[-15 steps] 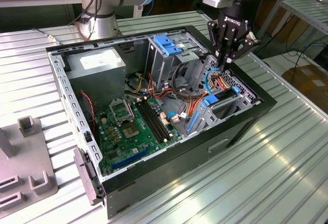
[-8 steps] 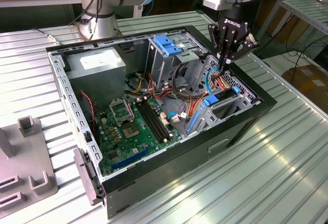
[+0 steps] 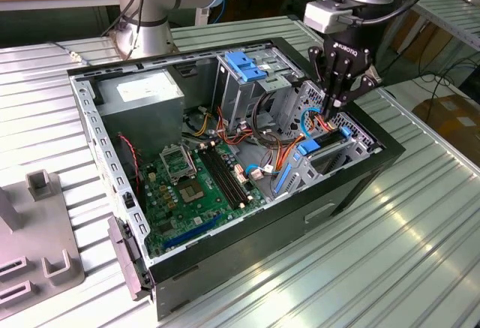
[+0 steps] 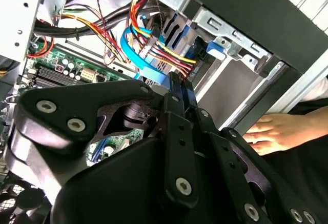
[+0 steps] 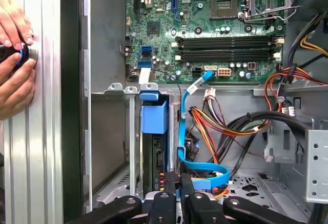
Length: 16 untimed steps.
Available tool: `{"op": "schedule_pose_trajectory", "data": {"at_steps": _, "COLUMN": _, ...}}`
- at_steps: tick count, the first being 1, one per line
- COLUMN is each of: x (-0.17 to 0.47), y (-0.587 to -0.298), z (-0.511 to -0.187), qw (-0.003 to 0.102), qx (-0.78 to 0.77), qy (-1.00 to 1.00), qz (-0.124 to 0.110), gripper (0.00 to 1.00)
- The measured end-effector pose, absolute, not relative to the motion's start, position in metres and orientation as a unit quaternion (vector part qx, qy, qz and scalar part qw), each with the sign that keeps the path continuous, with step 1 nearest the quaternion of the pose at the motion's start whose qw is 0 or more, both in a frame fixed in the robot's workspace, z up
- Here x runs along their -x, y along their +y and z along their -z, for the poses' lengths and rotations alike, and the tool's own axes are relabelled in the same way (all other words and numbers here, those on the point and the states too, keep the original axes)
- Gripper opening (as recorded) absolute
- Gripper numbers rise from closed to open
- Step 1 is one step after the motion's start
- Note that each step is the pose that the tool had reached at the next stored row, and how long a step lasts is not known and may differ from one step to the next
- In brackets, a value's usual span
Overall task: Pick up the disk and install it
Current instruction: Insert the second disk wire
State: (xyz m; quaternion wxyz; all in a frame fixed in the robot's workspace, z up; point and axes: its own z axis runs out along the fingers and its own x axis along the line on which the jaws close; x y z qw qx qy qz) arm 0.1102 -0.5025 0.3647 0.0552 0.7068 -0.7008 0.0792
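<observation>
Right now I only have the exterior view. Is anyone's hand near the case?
Observer: Yes. In the first wrist view a person's hands are over the table, just outside the case wall, holding a small dark object.
Operator: Gripper fingers?
Observer: They are together in both wrist views. The gripper has its tips beside the blue cable.
Operator: Disk?
Observer: The disk stands edge-on in the bay slot next to that wall, with its blue carrier end toward the motherboard.
</observation>
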Motion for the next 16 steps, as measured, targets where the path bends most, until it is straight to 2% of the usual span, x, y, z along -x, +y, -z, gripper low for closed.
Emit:
{"op": "schedule_pose_trajectory", "data": {"at_steps": 6, "x": -0.102, "y": -0.515, "z": -0.358, "qw": 0.046, "qx": -0.711, "qy": -0.698, "qz": -0.074, "gripper": 0.16}}
{"op": "schedule_pose_trajectory", "data": {"at_steps": 16, "x": -0.089, "y": -0.521, "z": -0.355, "qw": 0.018, "qx": -0.710, "qy": -0.697, "qz": -0.099, "gripper": 0.16}}
